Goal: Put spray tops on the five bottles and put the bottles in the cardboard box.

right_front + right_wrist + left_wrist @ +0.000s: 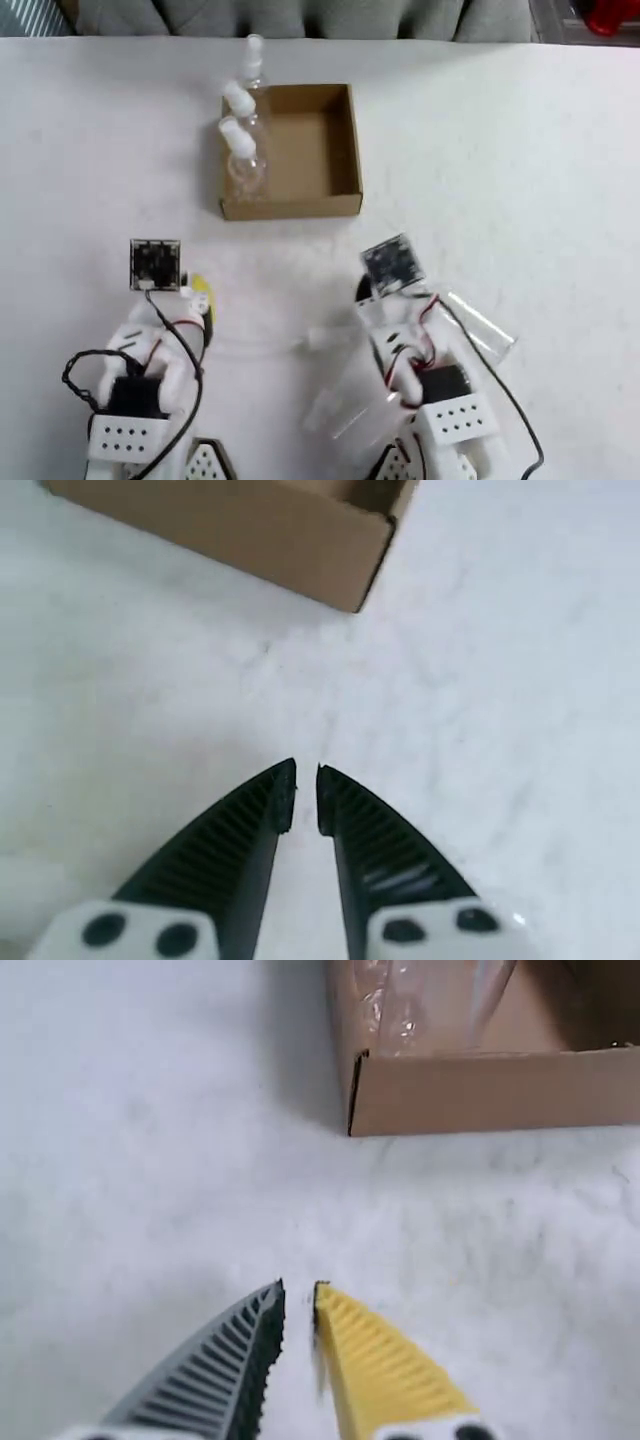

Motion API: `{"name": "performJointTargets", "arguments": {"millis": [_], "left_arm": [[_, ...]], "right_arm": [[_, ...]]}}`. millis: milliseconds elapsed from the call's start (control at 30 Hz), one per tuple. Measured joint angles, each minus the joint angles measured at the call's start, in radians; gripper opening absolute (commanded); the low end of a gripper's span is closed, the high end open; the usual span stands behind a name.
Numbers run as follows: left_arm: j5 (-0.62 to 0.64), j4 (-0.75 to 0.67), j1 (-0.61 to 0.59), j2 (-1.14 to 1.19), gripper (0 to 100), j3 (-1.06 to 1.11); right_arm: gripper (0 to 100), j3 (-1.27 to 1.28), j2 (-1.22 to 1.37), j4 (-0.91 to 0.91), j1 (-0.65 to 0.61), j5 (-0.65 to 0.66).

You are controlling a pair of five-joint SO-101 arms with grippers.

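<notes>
Left gripper (298, 1302), right gripper (305, 792): jaws nearly pressed together, empty. Clear bottles (480, 325) well short of the box (355, 140) (by the right arm) could be swept away.

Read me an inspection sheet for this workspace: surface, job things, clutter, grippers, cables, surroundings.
Surface: white table, faintly mottled.
Job's things: open cardboard box; three clear bottles with white tops along one inner wall.
Clutter: clear plastic pieces beside the right arm's base, possibly bottles, too blurred to tell.
Grippers: left gripper and right gripper both shut, holding nothing, short of the box.
Cables: black cable loops beside the left arm.
Surroundings: grey upholstery beyond the far edge.
</notes>
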Motion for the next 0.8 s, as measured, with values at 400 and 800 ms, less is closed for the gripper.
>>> {"name": "performJointTargets", "arguments": {"millis": [400,800], "left_arm": [[0.0,0.046,0.0,-0.006,7,0.0],[0.0,0.057,0.0,-0.006,7,0.0]], "right_arm": [[5.5,-0.405,-0.002,0.569,0.339,0.483],[17.3,-0.763,0.295,0.887,0.491,0.847]]}}
